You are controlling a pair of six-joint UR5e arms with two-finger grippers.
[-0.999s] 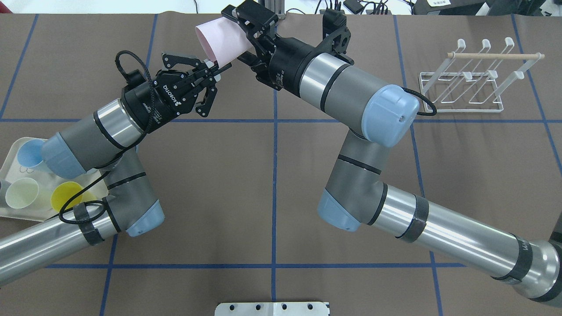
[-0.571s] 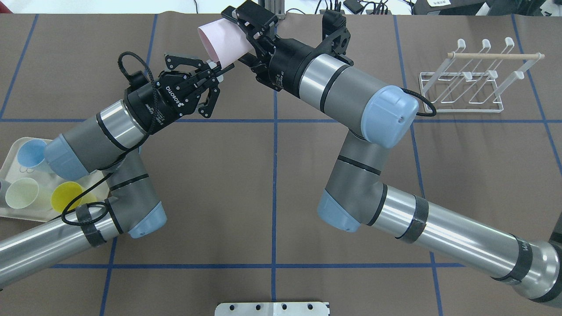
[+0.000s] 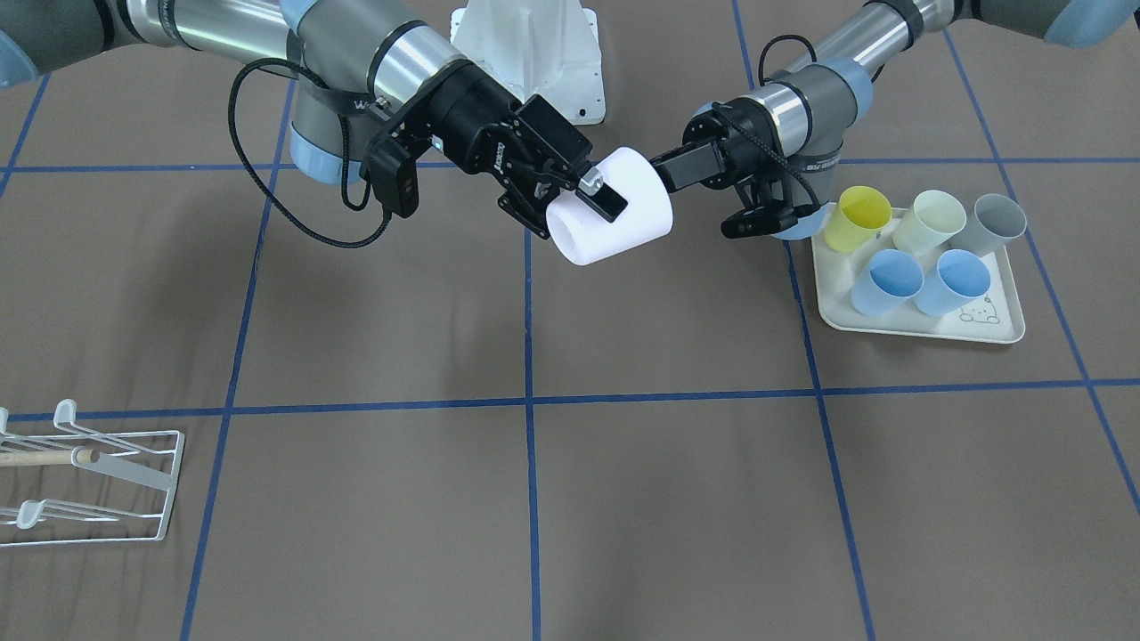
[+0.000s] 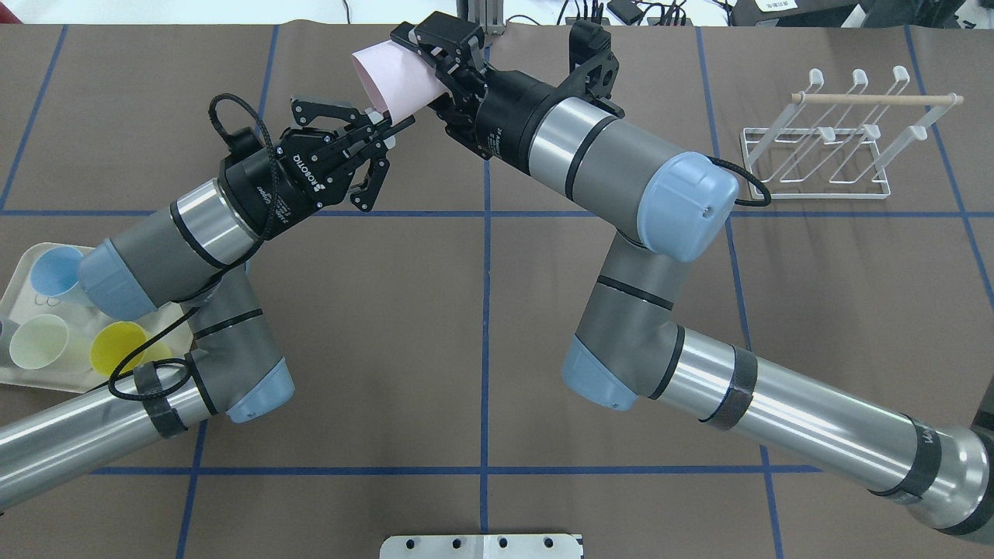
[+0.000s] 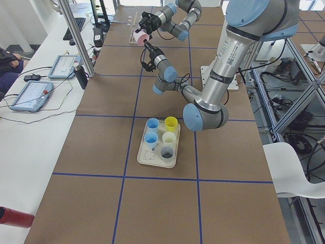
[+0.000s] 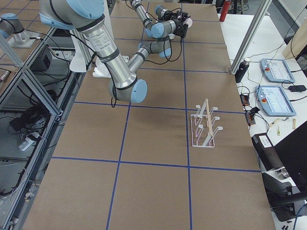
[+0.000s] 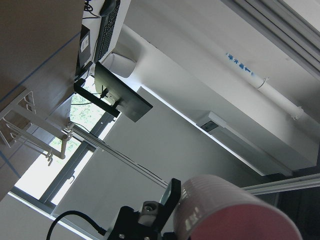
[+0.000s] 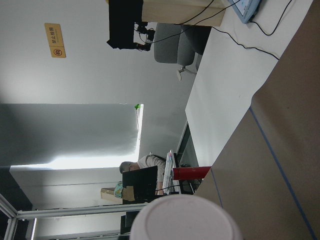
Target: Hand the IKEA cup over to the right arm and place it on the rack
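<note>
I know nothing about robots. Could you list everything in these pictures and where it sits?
pink cup: one, pale pink, in the air over the table's far middle.
blue cups: two, light blue, tray's side away from the robot.
yellow cup: one, yellow, tray's side near the robot.
cream cup: one, pale cream, beside the yellow.
grey cup: one, grey, beside the cream.
tray: one, cream, on the table, robot's left.
rack: one, white wire with wooden dowel, on the table, robot's right.
table: one, brown with blue lines.
tablets: two, grey, side bench.
left gripper: one, black, shut on the pink cup.
right gripper: one, black, open, beside the pink cup.
</note>
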